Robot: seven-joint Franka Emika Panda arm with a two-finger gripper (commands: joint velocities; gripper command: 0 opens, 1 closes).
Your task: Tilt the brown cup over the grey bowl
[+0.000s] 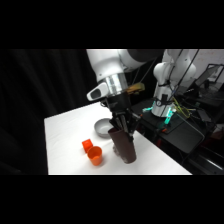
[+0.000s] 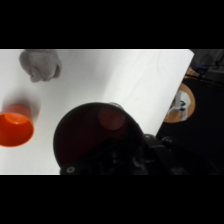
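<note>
The brown cup [image 1: 125, 147] hangs above the table near its front right, leaning slightly, with my gripper [image 1: 120, 128] shut on its rim from above. Just behind and to the left of it sits the grey bowl [image 1: 102, 127], partly hidden by the gripper. In the wrist view the brown cup's dark round mouth [image 2: 95, 135] fills the lower middle, right above the black linkage of the gripper [image 2: 132, 160]. The grey bowl is out of the wrist view.
A small orange cup and an orange-red cube stand left of the brown cup; the orange cup [image 2: 15, 129] shows at the wrist view's left. A lumpy pale grey object [image 2: 40, 64] lies at its top left. Dark equipment [image 1: 175, 125] crowds the table's right edge.
</note>
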